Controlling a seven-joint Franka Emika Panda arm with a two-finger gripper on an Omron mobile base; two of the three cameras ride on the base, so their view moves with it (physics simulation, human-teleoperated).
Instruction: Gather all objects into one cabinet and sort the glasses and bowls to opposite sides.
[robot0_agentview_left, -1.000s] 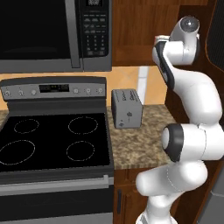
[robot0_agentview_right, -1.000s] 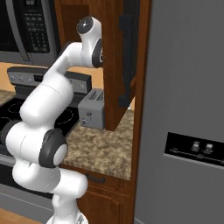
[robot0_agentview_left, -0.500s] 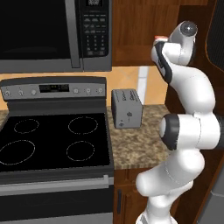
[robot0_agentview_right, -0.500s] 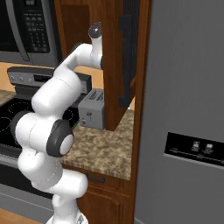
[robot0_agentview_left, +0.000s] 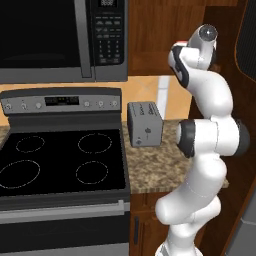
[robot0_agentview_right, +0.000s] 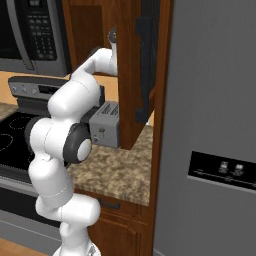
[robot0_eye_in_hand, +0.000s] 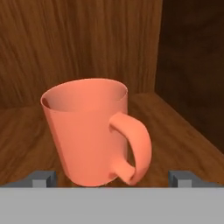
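1. So the gripper (robot0_eye_in_hand: 112, 177) is spread about as wide as it goes, nothing in it. The coral-orange mug (robot0_eye_in_hand: 94, 135) stands upright on the cabinet shelf (robot0_eye_in_hand: 183, 131), right in front of the hand, roughly between the two fingertips (robot0_eye_in_hand: 43, 177), with its handle pointing right and a bit toward the camera.
2. Biggest worry imo: that handle. If the jaws close from here, one finger might catch the loop instead of the body, and the mug could twist or tip.
3. The cabinet's side wall (robot0_eye_in_hand: 192, 65) is near on the right, so shoving the mug that way could wedge it into the corner.
4. In the right base view the arm (robot0_agentview_right: 95, 65) reaches in behind the open cabinet door (robot0_agentview_right: 142, 70), so a wide swing out might clip it.
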